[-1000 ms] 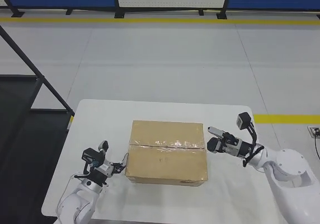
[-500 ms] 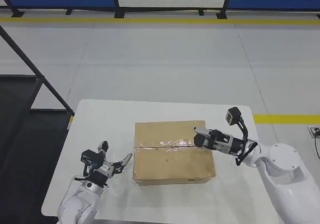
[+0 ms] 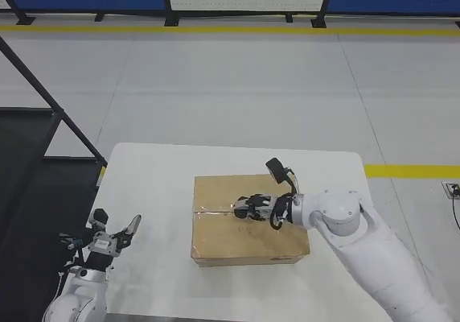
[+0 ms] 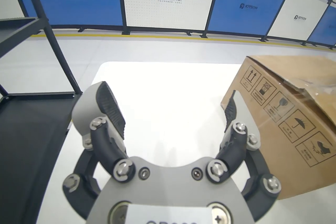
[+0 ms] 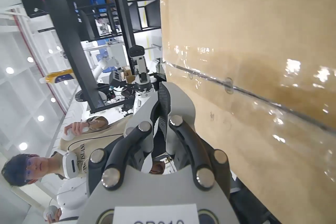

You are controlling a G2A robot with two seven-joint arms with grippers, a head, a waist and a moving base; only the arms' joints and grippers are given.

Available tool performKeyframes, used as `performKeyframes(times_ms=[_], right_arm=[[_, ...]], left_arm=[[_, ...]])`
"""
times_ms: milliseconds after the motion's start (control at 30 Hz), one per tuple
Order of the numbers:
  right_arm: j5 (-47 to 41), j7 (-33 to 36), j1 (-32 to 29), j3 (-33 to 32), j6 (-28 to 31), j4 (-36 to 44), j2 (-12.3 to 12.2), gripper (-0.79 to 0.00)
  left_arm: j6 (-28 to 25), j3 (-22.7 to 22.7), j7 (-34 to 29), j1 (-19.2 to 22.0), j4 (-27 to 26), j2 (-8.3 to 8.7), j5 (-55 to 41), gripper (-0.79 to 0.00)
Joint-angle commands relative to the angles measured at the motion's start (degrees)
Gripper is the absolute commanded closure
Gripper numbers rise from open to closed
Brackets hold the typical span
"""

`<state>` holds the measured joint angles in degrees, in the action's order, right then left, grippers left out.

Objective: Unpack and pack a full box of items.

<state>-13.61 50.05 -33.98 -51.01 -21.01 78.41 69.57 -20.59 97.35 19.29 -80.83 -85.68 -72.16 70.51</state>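
A closed brown cardboard box point(image 3: 250, 233) sits in the middle of the white table point(image 3: 154, 181), its top flaps sealed with clear tape along the seam point(image 5: 236, 88). My right gripper point(image 3: 240, 210) lies low over the box top by the seam, near the box's middle, with its fingers point(image 5: 168, 104) shut together and nothing between them. My left gripper point(image 3: 122, 232) is open above the bare table, well to the left of the box. In the left wrist view, the box's printed side point(image 4: 286, 114) stands beside the open left gripper point(image 4: 170, 109), apart from it.
A black metal rack point(image 3: 21, 161) stands off the table's left edge, also visible as a black rack point(image 4: 31, 93) in the left wrist view. Bare tabletop lies to the left, behind and to the right of the box.
My right arm has swung left from beside the box's right end to over its top. My left gripper has backed away leftward from the box. The box slid slightly right.
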Motion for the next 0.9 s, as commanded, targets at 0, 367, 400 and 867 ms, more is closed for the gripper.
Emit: performKeyframes(times_ms=[0,367,400,867], right_arm=[[-0.1,0.5,4.1,5.3,-0.6,-3.7,1.8,0.0],[-5.8,-5.1,13.1,16.0,4.6,-17.9,9.9,0.0],[-6.1,-5.1,13.6,16.5,4.3,-18.9,10.4,0.0],[-4.0,-0.4,17.2,18.2,3.1,-26.4,13.3,0.0]], left_arm=[[0.0,-0.1,0.2,-0.3,-0.1,0.03,0.0,-0.785],[-0.1,-0.5,0.5,-0.2,1.3,0.21,-0.8,-0.785],[-0.2,-0.5,0.4,-0.1,1.3,0.24,-0.9,-0.785],[-0.2,-0.8,-0.2,0.8,2.1,0.54,-1.2,-0.785]])
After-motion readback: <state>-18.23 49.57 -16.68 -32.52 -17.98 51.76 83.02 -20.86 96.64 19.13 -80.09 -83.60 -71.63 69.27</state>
